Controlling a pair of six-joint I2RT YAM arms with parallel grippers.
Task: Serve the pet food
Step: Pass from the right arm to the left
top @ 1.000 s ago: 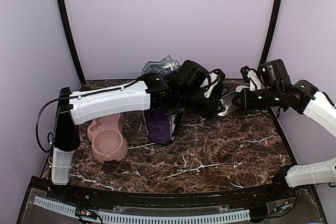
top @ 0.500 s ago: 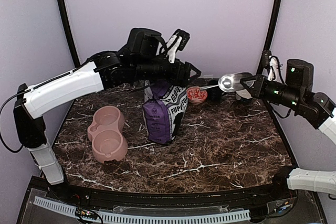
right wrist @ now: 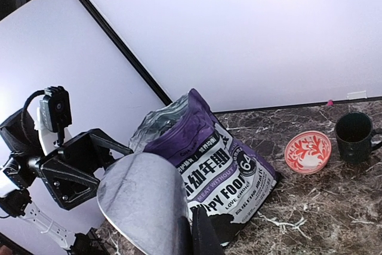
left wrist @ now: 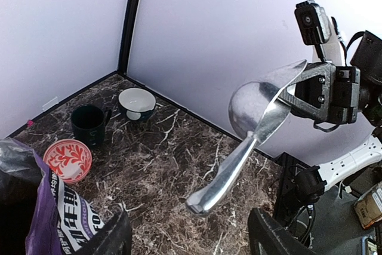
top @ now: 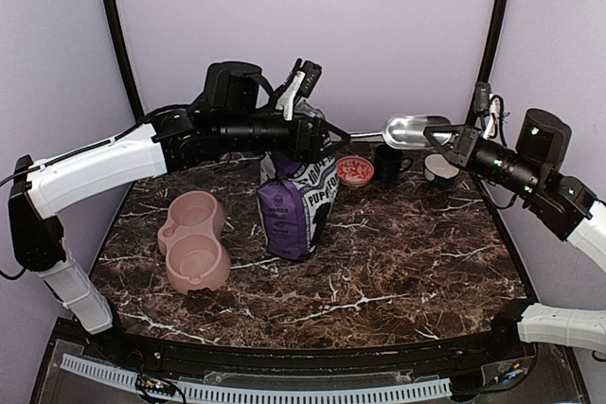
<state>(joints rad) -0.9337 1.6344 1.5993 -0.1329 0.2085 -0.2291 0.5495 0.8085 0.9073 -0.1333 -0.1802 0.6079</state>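
A purple-and-white bag [top: 296,203] of pet food stands mid-table, its top open [right wrist: 161,120]. My right gripper [top: 447,142] is shut on the rim of a metal scoop [top: 407,130], held in the air with its handle [left wrist: 233,165] pointing left. My left gripper [top: 329,136] hovers above the bag, open. The handle's end hangs just ahead of its two fingers [left wrist: 271,237], untouched. In the right wrist view the scoop [right wrist: 140,201] hides part of the bag.
A pink double bowl [top: 194,238] sits left of the bag. Behind it along the back wall are a red-patterned dish [top: 355,170], a dark mug [top: 388,164] and a white bowl [top: 439,168]. Walls close in the back and both sides.
My left arm has lifted from low across the table to above the bag, and its jaws have widened. My right arm has raised the scoop.
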